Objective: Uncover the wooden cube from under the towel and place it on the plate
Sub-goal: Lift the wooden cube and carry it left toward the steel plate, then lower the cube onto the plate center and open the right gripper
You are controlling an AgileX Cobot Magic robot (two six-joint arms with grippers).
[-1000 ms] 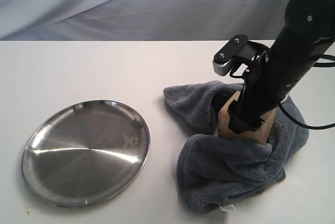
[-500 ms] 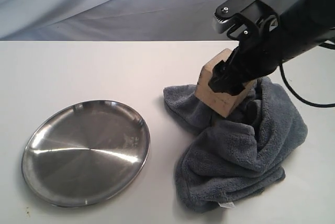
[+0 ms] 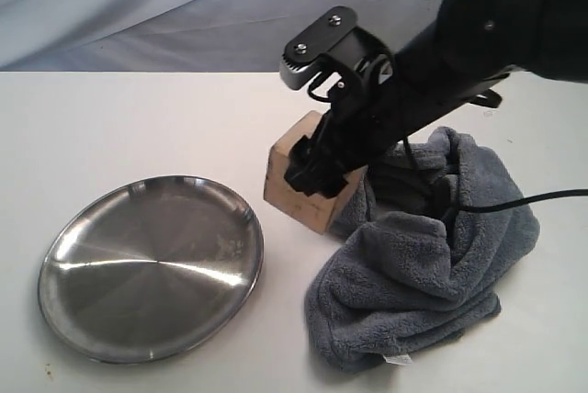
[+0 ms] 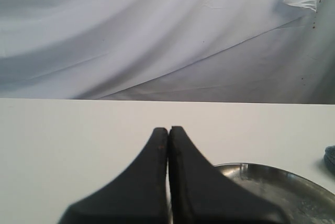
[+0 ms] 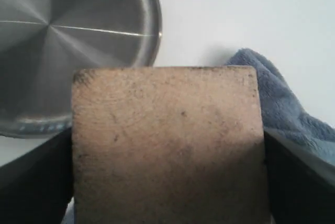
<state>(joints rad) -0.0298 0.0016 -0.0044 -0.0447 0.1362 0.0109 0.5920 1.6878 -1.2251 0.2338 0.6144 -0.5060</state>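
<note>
My right gripper (image 3: 317, 173) is shut on the wooden cube (image 3: 296, 185), which hangs in the air between the towel and the plate. In the right wrist view the wooden cube (image 5: 167, 145) fills the space between the dark fingers (image 5: 36, 182). The dark grey towel (image 3: 432, 264) lies bunched on the table at the right, its white tag at the near edge. The steel plate (image 3: 152, 264) sits at the left with nothing on it, and the plate (image 5: 68, 51) shows beyond the cube from the right wrist. My left gripper (image 4: 168, 130) is shut on nothing, above the table beside the plate's rim (image 4: 282, 174).
The white table (image 3: 138, 127) runs back to a pale cloth backdrop (image 3: 230, 7). A black cable (image 3: 542, 198) trails from the right arm over the towel. The left arm is not seen in the exterior view.
The right gripper has lifted the cube off the towel and carried it left toward the plate. The towel has settled into a heap where the cube was.
</note>
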